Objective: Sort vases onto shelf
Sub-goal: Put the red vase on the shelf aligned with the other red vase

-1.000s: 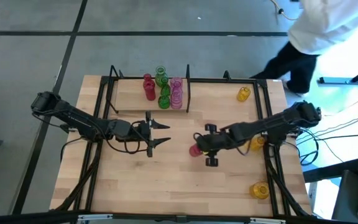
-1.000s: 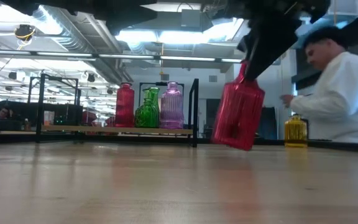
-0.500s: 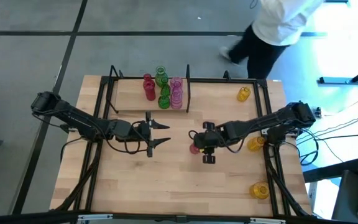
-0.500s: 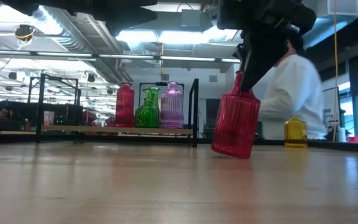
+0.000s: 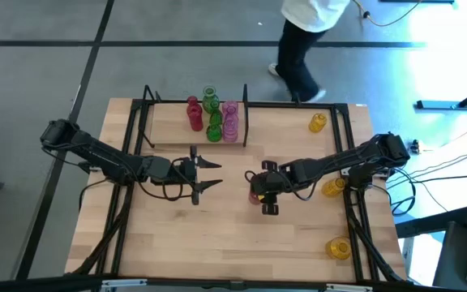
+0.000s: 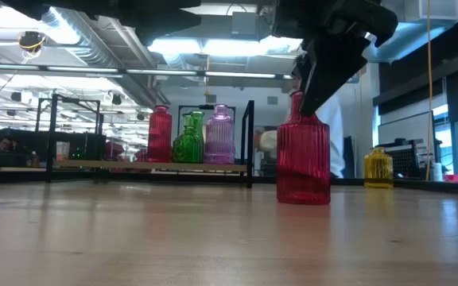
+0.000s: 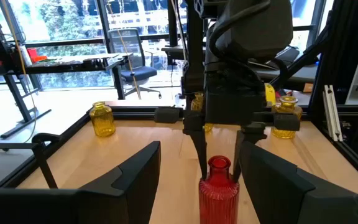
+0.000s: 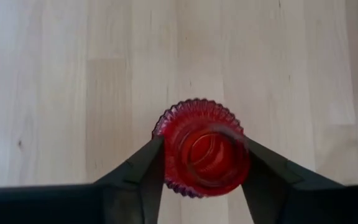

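Note:
A red ribbed vase (image 6: 303,163) stands upright on the table's middle right, also seen from the left wrist as the red vase (image 7: 219,190). My right gripper (image 5: 255,188) reaches in from the right and is opening around its neck. My left gripper (image 5: 219,174) waits open over the table's middle, pointing right at the vase. The shelf (image 5: 169,130) lies along the far edge. A red vase (image 5: 193,113), two green vases (image 5: 212,113) and a pink vase (image 5: 230,118) stand on its board. Three yellow vases (image 5: 318,122) stand along the table's right side. My right gripper is letting go of the red vase's narrow neck (image 8: 173,140), just below the mouth, one finger (image 8: 143,171) on each side. The fingers come from above, pointing down. The vase stands upright with its base (image 6: 303,199) on the table.
The black upright divider (image 5: 245,113) ends the shelf on its right. Black frame rods (image 5: 349,154) run along the table's sides. A yellow vase (image 5: 335,187) sits under my right arm, another yellow vase (image 5: 339,247) near the near right corner. A person (image 5: 302,40) walks beyond the far edge.
My right gripper has moved a little toward the table's left and come down. The red vase, hanging tilted from the fingers before, has swung upright and its base now rests on the table. The person beyond the far edge has walked toward the left.

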